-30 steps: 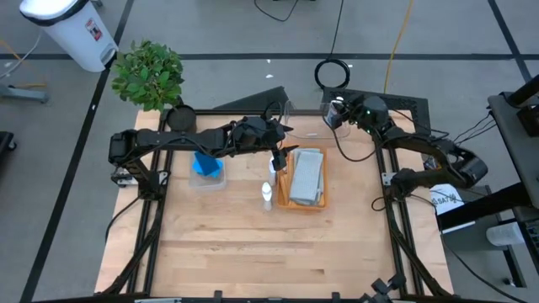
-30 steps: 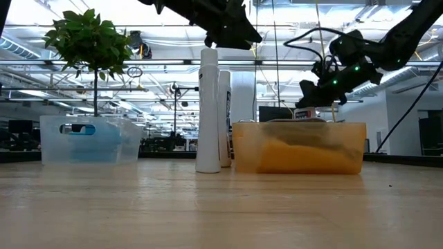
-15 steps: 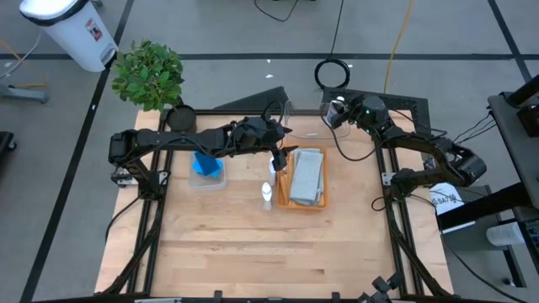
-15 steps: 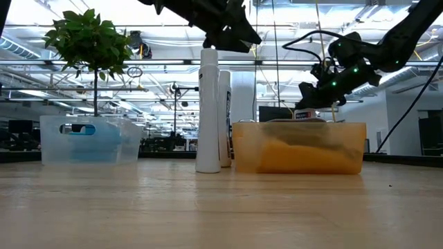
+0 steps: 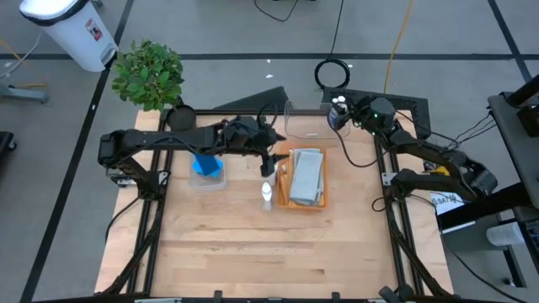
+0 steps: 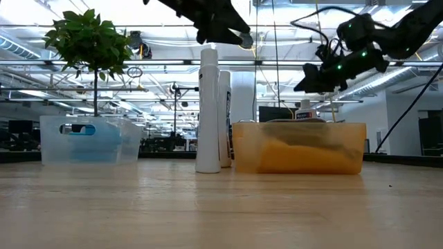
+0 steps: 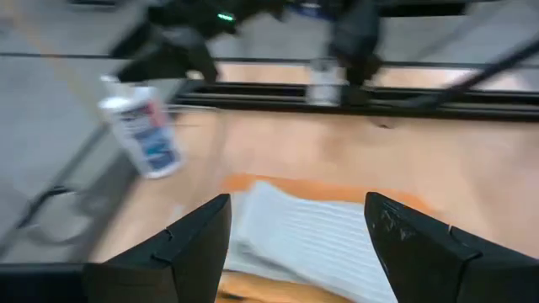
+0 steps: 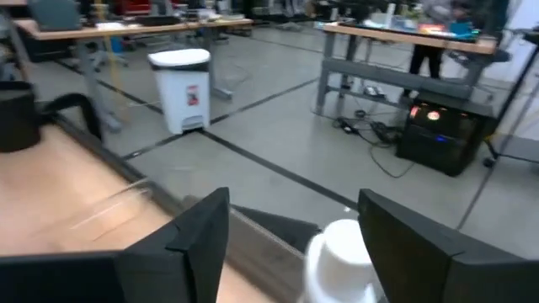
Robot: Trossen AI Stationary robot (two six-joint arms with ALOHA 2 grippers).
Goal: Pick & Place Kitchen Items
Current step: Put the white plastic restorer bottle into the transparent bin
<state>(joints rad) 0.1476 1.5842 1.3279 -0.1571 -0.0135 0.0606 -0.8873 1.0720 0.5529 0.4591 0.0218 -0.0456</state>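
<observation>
White bottle (image 5: 338, 104) stands beyond the orange tray (image 5: 304, 204), right fingers (image 5: 337, 115) spread around it; left fingers (image 5: 268, 162) spread too. We judge a graze could topple it.

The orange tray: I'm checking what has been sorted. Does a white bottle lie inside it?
No. In the high view the orange tray holds a folded grey cloth and wooden utensils; two white bottles stand outside, beside it.

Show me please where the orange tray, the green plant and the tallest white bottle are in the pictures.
orange tray (image 6: 297, 149): low view, on its front wall.
green plant (image 5: 149, 74): high view, on the middle of its leaves.
tallest white bottle (image 6: 208, 114): low view, on its body.
</observation>
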